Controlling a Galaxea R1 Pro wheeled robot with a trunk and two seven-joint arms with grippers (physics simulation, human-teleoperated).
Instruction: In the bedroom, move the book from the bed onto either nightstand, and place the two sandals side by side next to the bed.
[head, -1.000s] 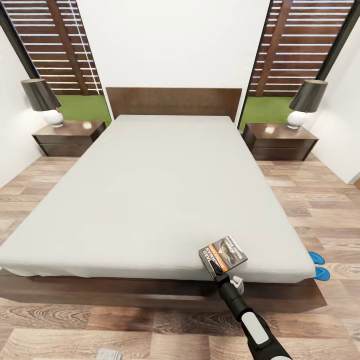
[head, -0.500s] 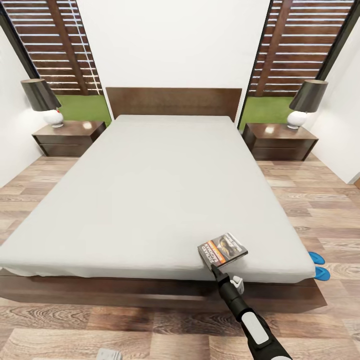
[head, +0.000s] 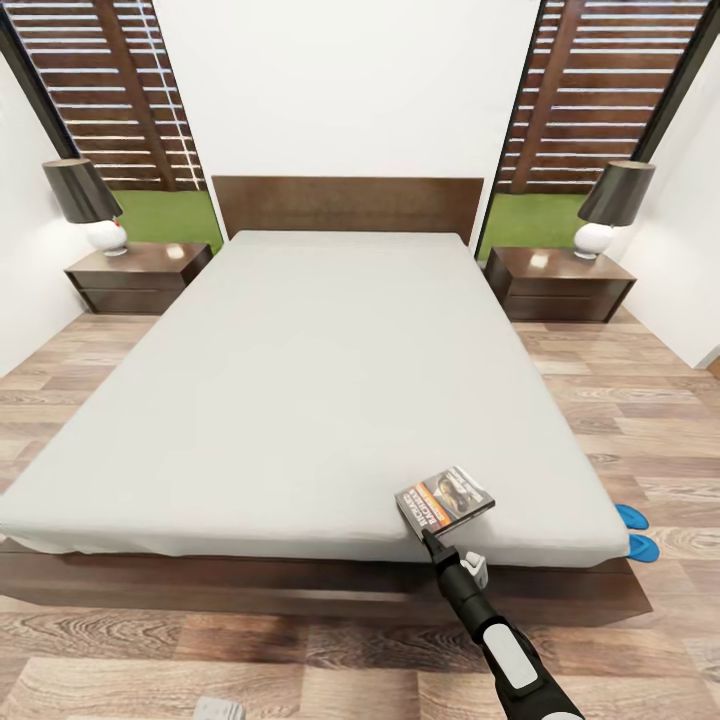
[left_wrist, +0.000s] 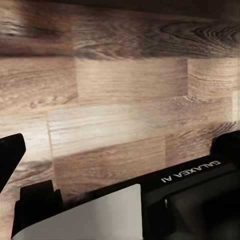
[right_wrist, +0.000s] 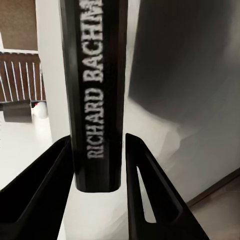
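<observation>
Right gripper (head: 432, 541): at the bed's near edge, fingers clamped on the book's spine.
Book (head: 446, 498): tilted over the bed's (head: 300, 400) near right corner.
Sandals (head: 636, 532): floor, beside that corner.
Left gripper: state unclear.

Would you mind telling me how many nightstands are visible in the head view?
2. One nightstand stands left of the bed, by the headboard; the other nightstand stands right of it. Each carries a lamp.
</observation>
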